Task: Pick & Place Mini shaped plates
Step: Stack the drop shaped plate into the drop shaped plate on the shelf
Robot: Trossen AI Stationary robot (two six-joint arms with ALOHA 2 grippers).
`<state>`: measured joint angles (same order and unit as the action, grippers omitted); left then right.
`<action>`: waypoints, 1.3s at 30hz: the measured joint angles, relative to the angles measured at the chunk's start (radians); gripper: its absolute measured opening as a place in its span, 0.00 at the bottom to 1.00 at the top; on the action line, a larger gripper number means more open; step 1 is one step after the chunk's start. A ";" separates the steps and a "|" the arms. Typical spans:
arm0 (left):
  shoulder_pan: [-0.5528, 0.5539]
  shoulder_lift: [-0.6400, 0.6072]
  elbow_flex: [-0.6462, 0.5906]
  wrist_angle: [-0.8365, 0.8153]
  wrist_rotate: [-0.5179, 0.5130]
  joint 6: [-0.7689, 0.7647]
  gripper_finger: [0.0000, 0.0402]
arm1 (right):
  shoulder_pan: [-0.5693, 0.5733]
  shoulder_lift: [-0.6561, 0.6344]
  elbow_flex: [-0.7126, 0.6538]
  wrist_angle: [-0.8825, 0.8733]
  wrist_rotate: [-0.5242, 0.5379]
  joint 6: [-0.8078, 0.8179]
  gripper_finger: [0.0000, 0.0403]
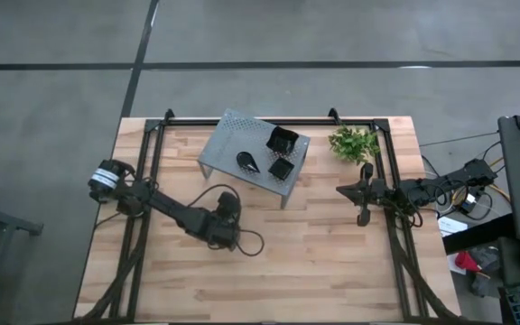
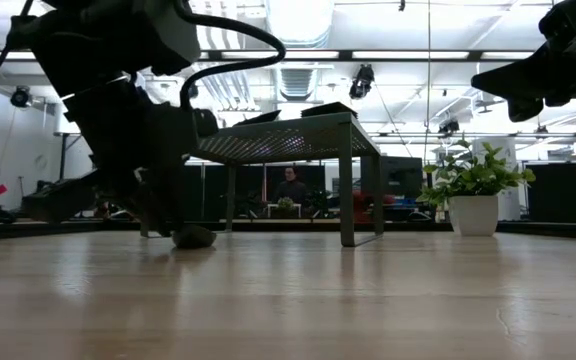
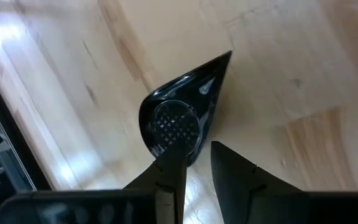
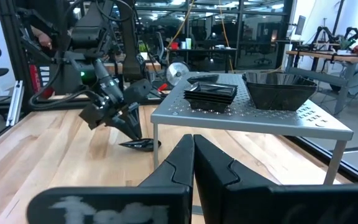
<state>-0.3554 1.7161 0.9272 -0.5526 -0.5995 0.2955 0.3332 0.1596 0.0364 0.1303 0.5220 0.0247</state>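
Glossy black teardrop plate (image 3: 179, 118) flat on the wooden table, more black plates (image 1: 281, 152) stacked on the shelf

Shelf (image 1: 242, 144) upper centre of frame – three plates (image 1: 281, 140) on it, plant (image 1: 353, 143) right of shelf, teardrop plate (image 3: 179, 118) on table below-left.

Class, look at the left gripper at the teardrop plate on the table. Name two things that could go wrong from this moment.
1. The left gripper may pinch only the rounded rim of the teardrop plate, so the glossy plate could slip or tip on lifting.
2. The grey shelf already carries stacked plates and a teardrop plate, so a careless placement could knock them.
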 joint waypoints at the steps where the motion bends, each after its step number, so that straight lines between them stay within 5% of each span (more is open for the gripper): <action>1: 0.003 0.000 0.000 0.003 0.000 0.000 0.18 | 0.000 0.000 0.000 0.000 0.000 -0.001 0.02; 39: 0.025 0.000 -0.061 0.112 0.041 0.003 0.18 | 0.000 0.000 0.000 0.000 0.000 -0.001 0.02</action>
<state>-0.3305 1.7157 0.8665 -0.4408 -0.5582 0.2980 0.3332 0.1599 0.0364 0.1303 0.5220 0.0234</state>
